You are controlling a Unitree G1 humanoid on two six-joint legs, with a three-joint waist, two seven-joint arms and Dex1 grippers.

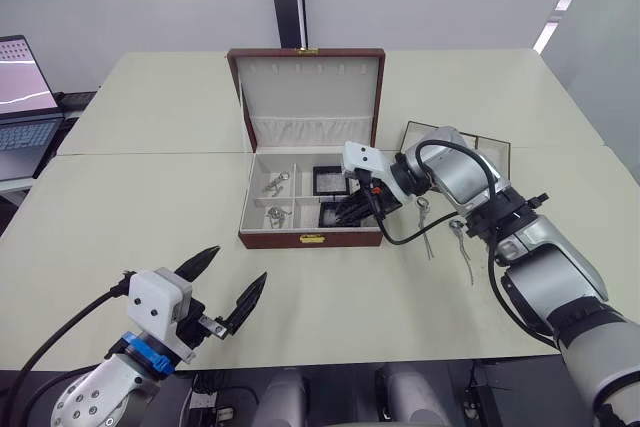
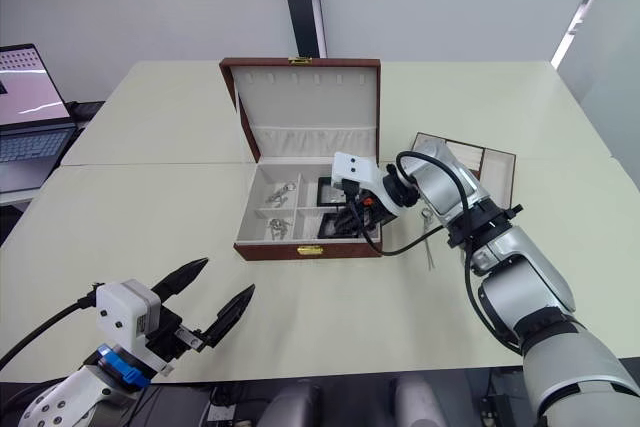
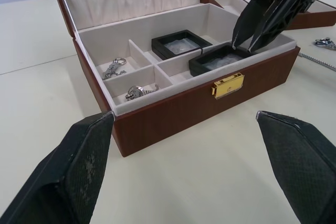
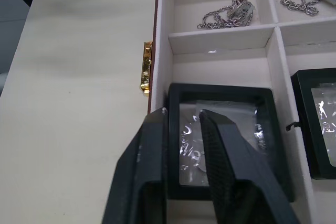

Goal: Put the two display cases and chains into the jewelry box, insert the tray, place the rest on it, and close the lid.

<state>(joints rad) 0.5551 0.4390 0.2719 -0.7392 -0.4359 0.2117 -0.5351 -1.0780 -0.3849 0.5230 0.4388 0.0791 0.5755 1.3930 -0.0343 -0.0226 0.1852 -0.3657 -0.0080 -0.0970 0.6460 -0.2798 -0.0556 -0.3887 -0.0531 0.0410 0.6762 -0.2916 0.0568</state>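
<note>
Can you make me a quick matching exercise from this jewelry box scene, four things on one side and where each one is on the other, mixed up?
Things:
1. front display case
2. rear display case
3. tray
4. left gripper

Places or states:
A. open, above bare table in front of the jewelry box
B. on the table behind the right arm
C. under the right gripper, whose fingers are opening over it
D. lying alone in the box's back right compartment

Pairs: 1-C, 2-D, 3-B, 4-A
</note>
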